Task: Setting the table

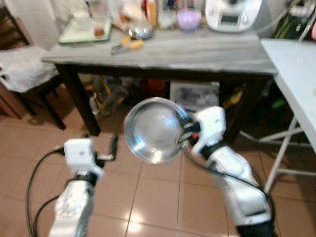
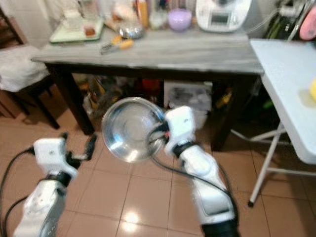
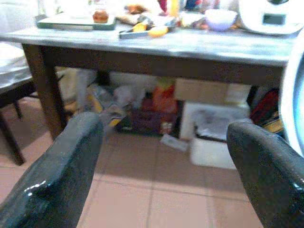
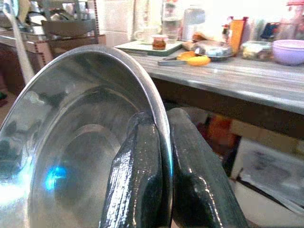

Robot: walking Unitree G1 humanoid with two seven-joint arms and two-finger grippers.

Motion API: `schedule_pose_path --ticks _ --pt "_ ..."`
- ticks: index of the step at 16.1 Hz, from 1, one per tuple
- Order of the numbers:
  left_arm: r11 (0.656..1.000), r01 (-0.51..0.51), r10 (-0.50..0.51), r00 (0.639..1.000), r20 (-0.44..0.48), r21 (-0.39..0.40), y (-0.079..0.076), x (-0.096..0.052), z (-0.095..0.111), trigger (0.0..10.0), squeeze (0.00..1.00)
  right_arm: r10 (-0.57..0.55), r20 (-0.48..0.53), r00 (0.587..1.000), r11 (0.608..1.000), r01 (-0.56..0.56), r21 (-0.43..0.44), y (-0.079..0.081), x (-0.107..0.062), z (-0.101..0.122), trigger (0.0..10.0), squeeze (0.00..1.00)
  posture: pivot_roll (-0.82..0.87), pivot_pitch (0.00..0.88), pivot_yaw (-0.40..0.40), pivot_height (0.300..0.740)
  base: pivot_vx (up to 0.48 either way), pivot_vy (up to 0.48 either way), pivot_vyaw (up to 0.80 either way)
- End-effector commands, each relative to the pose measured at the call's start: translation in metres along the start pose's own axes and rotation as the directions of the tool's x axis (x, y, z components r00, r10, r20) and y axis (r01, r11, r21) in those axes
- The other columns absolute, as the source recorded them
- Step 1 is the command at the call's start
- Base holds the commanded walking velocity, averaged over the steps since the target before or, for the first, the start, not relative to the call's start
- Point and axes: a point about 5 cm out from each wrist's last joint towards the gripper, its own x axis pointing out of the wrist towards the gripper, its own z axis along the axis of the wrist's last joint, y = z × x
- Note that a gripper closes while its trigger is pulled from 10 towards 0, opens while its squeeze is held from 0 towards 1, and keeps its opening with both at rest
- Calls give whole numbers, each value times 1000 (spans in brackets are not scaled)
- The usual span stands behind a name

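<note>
Reaching forward from the lower right, the right white arm bends at the elbow and carries its right gripper (image 1: 181, 129) higher than the table top, out over the tiled floor (image 1: 148, 197). Its two black fingers (image 4: 137, 175) are pinched almost fully together on the rim of one round shiny steel bowl (image 1: 154, 129), one finger inside the wall and one outside. The bowl hangs tilted on edge, its hollow facing the head camera, to the robot's left of that gripper and in front of the dark-legged grey wooden table (image 1: 197, 54).

The left white arm is held forward and lower, its left gripper (image 1: 112, 148) near the bowl's left edge but apart from it. Its two fingers (image 3: 61, 175) stand wide apart with nothing between them.

On the table lie one lilac bowl (image 1: 189, 19), one white appliance (image 1: 232, 14), one green tray (image 1: 85, 29), one small steel dish (image 1: 141, 31) and an orange-handled utensil (image 1: 129, 45). One white folding table (image 1: 296, 79) stands on the right.
</note>
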Motion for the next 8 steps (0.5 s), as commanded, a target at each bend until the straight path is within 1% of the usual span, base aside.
schedule_pose_path --ticks 1,6,8 --pt "1000 25 -25 1000 5 -2 -6 1 1 10000 0 -19 15 1000 1000 19 -15 -7 -2 5 10000 0 -117 98 53 740 424 0 0" --pt "999 36 -36 999 3 -5 -8 3 1 10000 0 -21 12 1000 1000 21 -18 -8 -2 4 10000 0 -122 94 52 740 427 0 0" --pt "999 40 -40 999 2 -6 -9 3 0 10000 0 -21 10 1000 1000 21 -19 -8 -2 4 10000 0 -122 92 51 740 428 0 -569"
